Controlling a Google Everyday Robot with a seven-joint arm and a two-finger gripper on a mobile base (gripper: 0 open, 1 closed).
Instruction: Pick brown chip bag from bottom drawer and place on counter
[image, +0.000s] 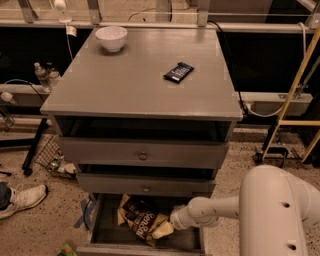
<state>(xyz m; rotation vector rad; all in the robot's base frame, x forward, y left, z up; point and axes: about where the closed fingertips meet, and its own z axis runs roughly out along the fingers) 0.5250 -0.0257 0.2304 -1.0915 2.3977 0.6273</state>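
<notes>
Diagonally lies the brown chip bag (139, 219) (gripper (162, 230) beside).

**What Is Hidden or Cut Off**

The right end of the crinkled dark-brown chip bag (139, 221) is covered by the pale two-finger gripper (162, 230), which is lowered into the deep grey bottom drawer (107, 227). The drawer's front is cut off by the lower edge, and its rear is hidden under the grey middle drawer (145, 185). The bulky white robot arm (275, 210) is cropped at the right and lower edges. The print on the small flat black wrapper (178, 72) on the broad grey counter (135, 75) is too small to be read.
</notes>
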